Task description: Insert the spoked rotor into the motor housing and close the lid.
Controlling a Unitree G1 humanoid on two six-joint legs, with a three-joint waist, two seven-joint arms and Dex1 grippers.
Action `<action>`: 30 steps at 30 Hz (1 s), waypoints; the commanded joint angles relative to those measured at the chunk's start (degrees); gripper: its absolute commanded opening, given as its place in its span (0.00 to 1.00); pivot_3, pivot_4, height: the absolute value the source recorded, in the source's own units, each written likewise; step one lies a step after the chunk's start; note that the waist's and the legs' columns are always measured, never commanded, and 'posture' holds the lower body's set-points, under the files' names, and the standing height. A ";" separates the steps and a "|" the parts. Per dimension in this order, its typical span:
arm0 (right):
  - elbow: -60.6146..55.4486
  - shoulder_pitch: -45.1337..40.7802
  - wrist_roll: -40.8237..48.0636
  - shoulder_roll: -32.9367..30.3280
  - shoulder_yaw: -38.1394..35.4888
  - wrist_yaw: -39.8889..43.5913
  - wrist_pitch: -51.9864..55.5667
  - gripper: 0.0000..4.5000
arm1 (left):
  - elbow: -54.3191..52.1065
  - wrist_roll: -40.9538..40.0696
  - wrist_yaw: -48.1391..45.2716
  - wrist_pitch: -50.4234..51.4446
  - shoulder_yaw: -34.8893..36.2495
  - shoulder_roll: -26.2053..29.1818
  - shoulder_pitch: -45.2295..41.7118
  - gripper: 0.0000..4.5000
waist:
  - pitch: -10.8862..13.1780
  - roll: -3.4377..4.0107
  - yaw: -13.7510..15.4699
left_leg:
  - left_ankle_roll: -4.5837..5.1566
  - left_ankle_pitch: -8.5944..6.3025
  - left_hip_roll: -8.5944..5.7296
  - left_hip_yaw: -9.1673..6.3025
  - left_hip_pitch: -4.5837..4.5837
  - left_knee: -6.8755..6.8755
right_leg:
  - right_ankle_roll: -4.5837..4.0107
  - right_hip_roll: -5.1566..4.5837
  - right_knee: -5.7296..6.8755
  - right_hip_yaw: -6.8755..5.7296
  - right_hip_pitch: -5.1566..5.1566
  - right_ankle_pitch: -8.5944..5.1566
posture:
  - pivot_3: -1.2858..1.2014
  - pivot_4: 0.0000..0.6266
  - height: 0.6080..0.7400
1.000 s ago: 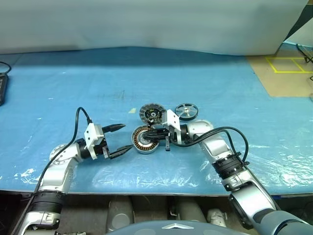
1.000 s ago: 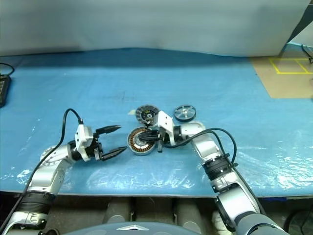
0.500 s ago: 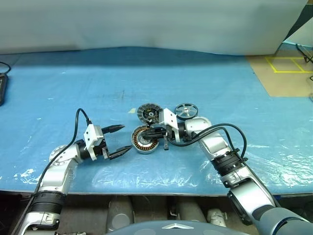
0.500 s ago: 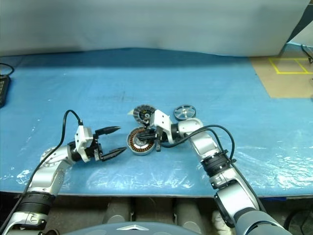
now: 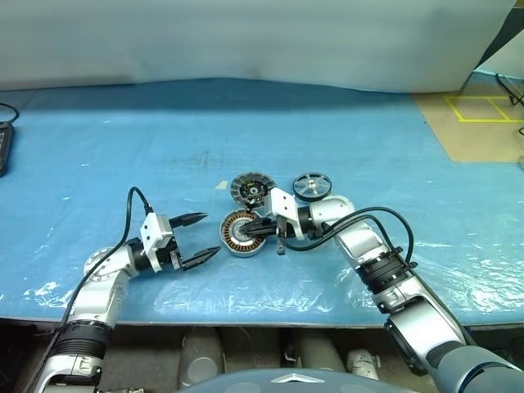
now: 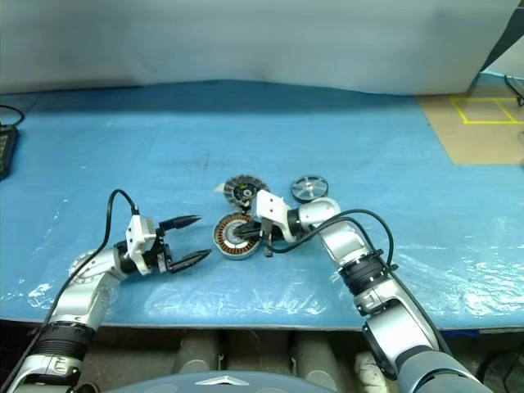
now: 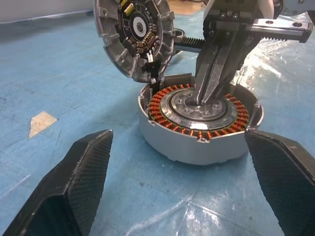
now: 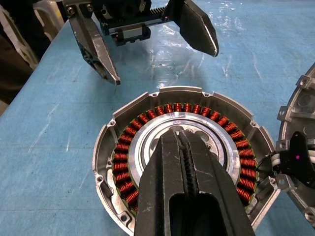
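The right gripper (image 7: 205, 96), fingers pressed together and holding nothing, pokes its tips into the centre of the motor housing (image 7: 199, 120). Pushing off-axis could skid the housing or scrape the copper windings (image 8: 129, 164). The lid (image 7: 134, 35) leans at the housing's rim and could topple. The spoked rotor (image 5: 312, 186) lies behind, untouched; the left gripper (image 5: 196, 237) waits nearby, spread wide and empty.

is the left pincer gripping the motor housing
No, the left pincer stands open with its fingers apart, short of the motor housing.
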 commanded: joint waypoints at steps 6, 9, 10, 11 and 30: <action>2.11 -0.84 -4.16 -1.63 2.75 -0.60 -1.85 0.00 | -8.18 -1.03 2.44 4.80 0.20 1.28 0.52 1.00 | -0.01 0.00 -0.02 | 0.00 0.00 0.00 0.00 0.09 0.01 | 0.00 0.00 0.02 0.02 0.06 0.00 | 0.52 0.24 1.00; 2.43 -0.92 -5.35 -1.92 3.46 -1.21 -2.10 0.00 | -8.94 -1.11 2.69 5.62 0.31 1.44 0.68 1.00 | -0.03 0.00 -0.02 | 0.00 0.00 -0.01 0.00 0.12 0.01 | 0.00 -0.01 0.02 0.03 0.09 0.00 | 0.52 0.24 1.00; 2.60 -0.87 -5.91 -2.06 3.79 -1.43 -2.28 0.00 | -9.08 -1.13 2.73 5.82 0.34 1.46 0.73 1.00 | -0.04 0.01 -0.02 | 0.00 0.00 -0.02 0.01 0.15 0.01 | 0.00 -0.01 0.02 0.03 0.11 0.00 | 0.52 0.24 1.00; 2.83 -0.81 -6.61 -2.23 4.16 -1.76 -2.68 0.00 | -9.15 -1.13 2.76 6.00 0.35 1.47 0.75 1.00 | -0.05 0.01 -0.02 | 0.00 0.00 -0.02 0.01 0.19 0.01 | 0.00 -0.01 0.02 0.04 0.14 0.00 | 0.52 0.24 1.00; 9.05 0.87 -12.45 -4.04 8.11 -6.49 -7.86 0.00 | -3.20 -0.40 0.61 2.63 0.40 1.05 0.05 1.00 | -0.58 0.11 0.01 | 0.19 -0.13 -0.02 0.08 1.22 -0.24 | 0.05 -0.09 -0.14 0.21 1.05 -0.04 | 0.52 0.24 1.00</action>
